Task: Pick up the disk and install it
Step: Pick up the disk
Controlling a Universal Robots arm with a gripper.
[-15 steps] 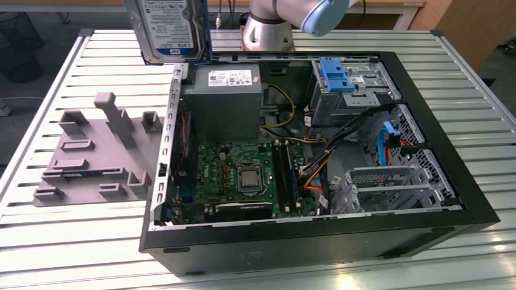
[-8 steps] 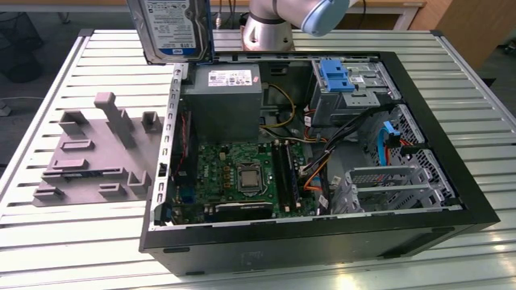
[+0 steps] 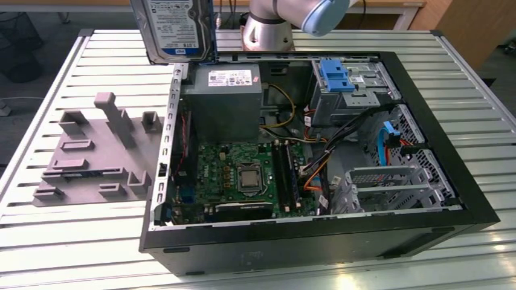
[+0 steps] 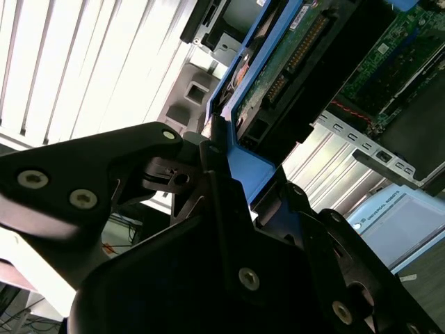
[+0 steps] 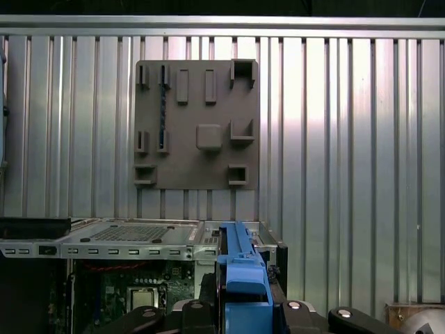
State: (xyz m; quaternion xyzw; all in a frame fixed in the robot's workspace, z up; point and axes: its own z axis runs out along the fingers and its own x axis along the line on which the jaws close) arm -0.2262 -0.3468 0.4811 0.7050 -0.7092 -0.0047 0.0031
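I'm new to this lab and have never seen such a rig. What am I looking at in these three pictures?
It is a single robot arm working over an open computer case on a slatted metal table. The exterior view comes from a camera off the arm; both wrist views come from cameras riding on it. A grey fixture plate lies beside the case, on the exterior view's left. The tool, shut, holds the disk upright by its blue frame.

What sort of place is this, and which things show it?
Probably a robotics lab bench for computer assembly: an open computer case on a slatted metal table, a grey fixture plate beside it, and a robot arm holding the disk.
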